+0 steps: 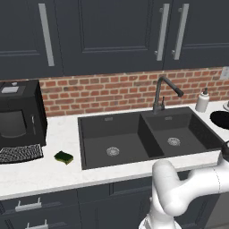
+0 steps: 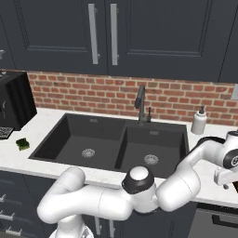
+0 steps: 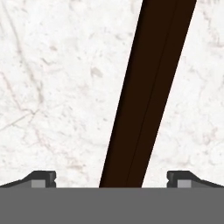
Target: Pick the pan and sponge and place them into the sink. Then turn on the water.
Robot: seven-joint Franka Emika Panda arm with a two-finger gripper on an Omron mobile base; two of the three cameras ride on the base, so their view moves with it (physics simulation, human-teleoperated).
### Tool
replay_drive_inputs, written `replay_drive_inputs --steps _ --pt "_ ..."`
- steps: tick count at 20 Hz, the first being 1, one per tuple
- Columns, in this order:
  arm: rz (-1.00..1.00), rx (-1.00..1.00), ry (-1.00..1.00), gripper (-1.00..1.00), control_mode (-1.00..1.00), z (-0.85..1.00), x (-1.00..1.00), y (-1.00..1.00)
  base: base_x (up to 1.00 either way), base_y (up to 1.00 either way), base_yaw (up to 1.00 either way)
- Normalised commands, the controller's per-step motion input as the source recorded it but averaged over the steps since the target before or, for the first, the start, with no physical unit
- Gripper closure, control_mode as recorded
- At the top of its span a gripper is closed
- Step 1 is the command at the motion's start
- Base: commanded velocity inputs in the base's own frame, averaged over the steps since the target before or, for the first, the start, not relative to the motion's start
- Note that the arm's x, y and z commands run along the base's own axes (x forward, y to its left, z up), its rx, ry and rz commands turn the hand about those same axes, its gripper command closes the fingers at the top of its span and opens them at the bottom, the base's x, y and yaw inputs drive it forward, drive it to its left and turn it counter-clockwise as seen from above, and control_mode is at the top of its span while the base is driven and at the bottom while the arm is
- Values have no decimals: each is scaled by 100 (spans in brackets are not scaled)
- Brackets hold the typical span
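Even flat rendered light, soft shadows, sharp, no glare

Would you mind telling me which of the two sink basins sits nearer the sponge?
The wider left basin of the sink: the sponge lies on the counter just beyond its left rim, while the smaller right basin sits past the divider.

Marble counter (image 1: 40, 172) (sponge (image 1: 64, 157), pan (image 1: 220, 119))
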Motion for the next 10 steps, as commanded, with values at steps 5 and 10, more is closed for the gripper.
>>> replay_drive_inputs --steps 5,10 --pt "0 2 0 -100 -100 -26 0 -11 0 0 0" --pt "1 0 2 100 -100 -85 -5 13 0 0 0"
